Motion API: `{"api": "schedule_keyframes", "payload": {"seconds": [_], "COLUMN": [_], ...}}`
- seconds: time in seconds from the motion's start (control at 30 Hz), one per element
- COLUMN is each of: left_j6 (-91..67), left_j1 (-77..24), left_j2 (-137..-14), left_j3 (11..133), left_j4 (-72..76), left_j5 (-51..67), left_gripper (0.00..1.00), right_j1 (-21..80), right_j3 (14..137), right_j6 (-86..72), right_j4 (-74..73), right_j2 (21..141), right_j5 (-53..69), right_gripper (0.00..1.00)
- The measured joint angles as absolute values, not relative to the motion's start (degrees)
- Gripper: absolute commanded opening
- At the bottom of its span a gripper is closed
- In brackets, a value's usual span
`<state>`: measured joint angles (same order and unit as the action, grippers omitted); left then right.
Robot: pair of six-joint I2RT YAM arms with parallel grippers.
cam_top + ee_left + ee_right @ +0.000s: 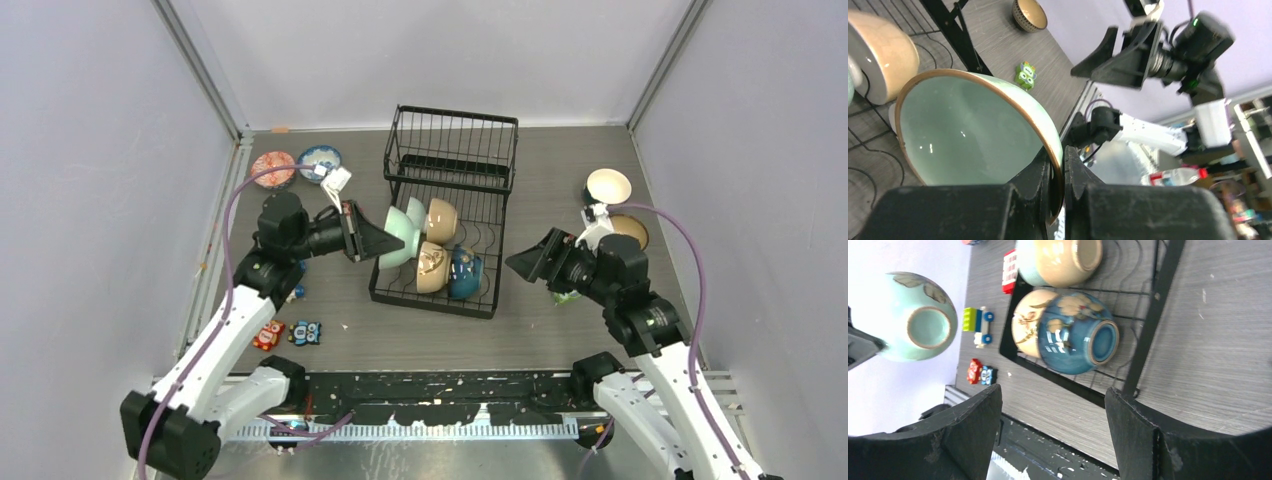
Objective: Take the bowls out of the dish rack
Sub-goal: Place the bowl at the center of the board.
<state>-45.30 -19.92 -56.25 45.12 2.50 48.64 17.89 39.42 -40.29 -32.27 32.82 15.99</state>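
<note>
Pinching the rim of a pale green bowl point(400, 236) between its two fingers, the left tool point(365, 240) holds it on its side at the left edge of the black rack point(430, 304), which stands mid-desk point(400, 335) toward the far edge. In the rack's flat tray a tan bowl point(441, 218), a flowered tan bowl point(430, 268) and a dark blue bowl point(464, 273) lie tipped on their sides. The right tool point(525, 262) hangs with fingers spread just right of the rack, and beyond it, near the desk's right edge, sit a cream bowl point(608, 185) and a brown bowl point(632, 230).
</note>
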Motion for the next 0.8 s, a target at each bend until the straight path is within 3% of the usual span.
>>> {"api": "schedule_keyframes", "payload": {"seconds": [0.37, 0.67, 0.8], "left_j6": [-22.0, -8.8, -2.26], "left_j1": [-35.03, -58.08, -68.16], "left_j2": [-39.97, -41.43, -42.76], "left_j3": [49.36, 48.29, 48.29], "left_j4": [-23.77, -34.59, -37.8], "left_j5": [39.22, 19.94, 10.59], "left_gripper": [0.0, 0.0, 0.0], "right_j1": [22.17, 28.95, 37.43], "right_j3": [61.54, 79.13, 84.64], "right_j6": [-34.46, -30.02, -28.36], "right_j4": [-42.5, -53.12, -58.19], "right_j2": [38.87, 51.16, 56.93], "right_j5": [16.36, 12.97, 7.86], "right_gripper": [0.73, 0.73, 0.72]}}
